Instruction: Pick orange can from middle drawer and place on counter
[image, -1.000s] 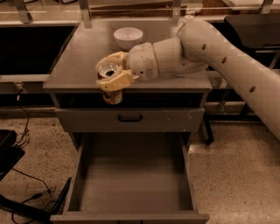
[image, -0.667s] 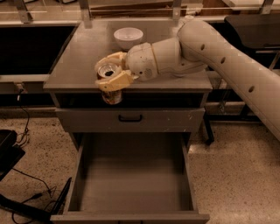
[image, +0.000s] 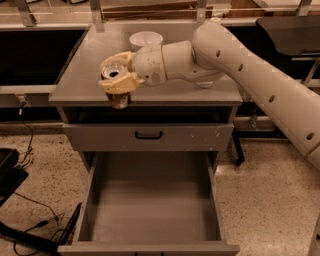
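Gripper (image: 114, 71), clamped on the orange can (image: 119, 100), has shifted slightly toward the left edge of the counter (image: 80, 82) and back from the front edge. It now sits over the front-left part, with the can's lower end seen against the front edge. The arm (image: 172, 62) followed leftward by the same small amount.

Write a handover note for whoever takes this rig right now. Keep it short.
Gripper: at the front edge of the flat matte-grey cabinet-top counter, fingers shut on the small orange-brown drink can with silver top.
Can: upright in the grasp; I cannot tell if it rests on the counter.
Wide grey metal middle drawer: pulled open, nothing in it.
Done: can taken out of the drawer.
Left: set it fully on the counter, clear of the white bowl, then release.
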